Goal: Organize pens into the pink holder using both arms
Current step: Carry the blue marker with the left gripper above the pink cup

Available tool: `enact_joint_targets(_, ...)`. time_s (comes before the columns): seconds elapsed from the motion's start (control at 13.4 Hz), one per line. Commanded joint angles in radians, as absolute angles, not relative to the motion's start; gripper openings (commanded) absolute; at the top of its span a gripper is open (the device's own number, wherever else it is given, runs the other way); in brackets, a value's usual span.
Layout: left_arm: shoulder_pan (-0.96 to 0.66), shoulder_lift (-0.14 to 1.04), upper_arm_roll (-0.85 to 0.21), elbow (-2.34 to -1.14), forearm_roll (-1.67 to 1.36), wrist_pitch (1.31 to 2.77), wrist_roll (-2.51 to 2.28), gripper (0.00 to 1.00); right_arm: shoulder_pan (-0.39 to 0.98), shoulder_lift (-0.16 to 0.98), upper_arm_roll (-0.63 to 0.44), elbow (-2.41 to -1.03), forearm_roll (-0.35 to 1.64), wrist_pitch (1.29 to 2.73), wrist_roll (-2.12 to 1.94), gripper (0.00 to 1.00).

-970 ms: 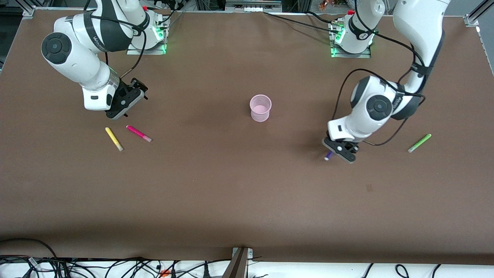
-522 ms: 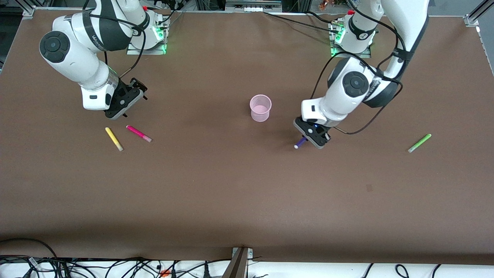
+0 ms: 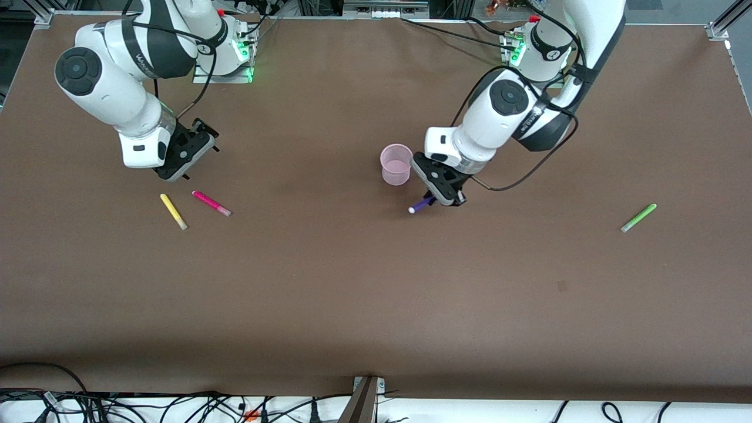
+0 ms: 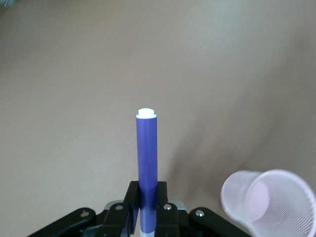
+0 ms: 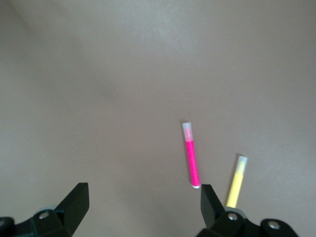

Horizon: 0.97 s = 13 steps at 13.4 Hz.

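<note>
1. We see the left gripper [image 3: 442, 195] up in the air over the table [image 3: 352, 294], just beside the pink holder [image 3: 396, 164], on the side toward the left arm's end.
2. Its fingers [image 4: 132, 207] are pinched on the purple pen [image 3: 422, 205]. In the left wrist view the pen [image 4: 147, 163] sticks straight out from between them, a deep violet barrel ending in a small white tip.
3. The pink holder stands upright on the table near its middle. We read it as a small, translucent, pale-pink cup with a round rim, tapering a little toward the base; in the left wrist view [image 4: 269, 202] its wall shows fine ribbing and its inside looks empty.
4. The right gripper [image 3: 179, 154] hangs over the table toward the right arm's end, with its fingers [image 5: 76, 200] spread wide and nothing between them.
5. Two pens lie flat on the table just nearer the front camera than that gripper: the magenta pen [image 3: 211, 203] and the yellow pen [image 3: 174, 211]. They lie near each other without touching, each with a pale greyish end; the right wrist view shows the magenta pen [image 5: 191, 155] and the yellow pen [image 5: 236, 181] side by side.
6. The green pen [image 3: 638, 217] lies alone on the table toward the left arm's end, well apart from the holder, light green with a greyish end.
</note>
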<state>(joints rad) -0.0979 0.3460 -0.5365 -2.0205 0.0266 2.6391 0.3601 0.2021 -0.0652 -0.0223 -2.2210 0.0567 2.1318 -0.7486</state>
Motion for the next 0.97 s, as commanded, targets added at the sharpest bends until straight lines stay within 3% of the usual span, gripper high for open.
enact_joint_targets(0.0,-0.081,0.386,-0.650,-2.032,0.009,2.698,0.454,0.00,0.196,-0.081,-0.055,-2.220,0.046,2.131,-0.860,1.00)
enact_joint_targets(0.22,-0.083,0.387,-0.730,-2.060,0.011,2.697,0.437,0.00,0.196,-0.054,-0.072,-2.223,0.046,2.135,-0.862,1.00)
enact_joint_targets(0.45,-0.091,0.393,-0.733,-2.074,0.011,2.697,0.437,0.00,0.196,-0.015,-0.072,-2.255,0.044,2.183,-0.882,1.00)
enact_joint_targets(0.6,-0.091,0.414,-0.733,-2.098,0.011,2.697,0.436,0.00,0.195,0.011,-0.075,-2.333,0.044,2.354,-0.937,1.00)
enact_joint_targets(0.9,-0.063,0.449,-0.762,-2.112,0.038,2.733,0.440,0.00,0.190,0.178,-0.100,-2.358,0.046,2.620,-1.126,1.00)
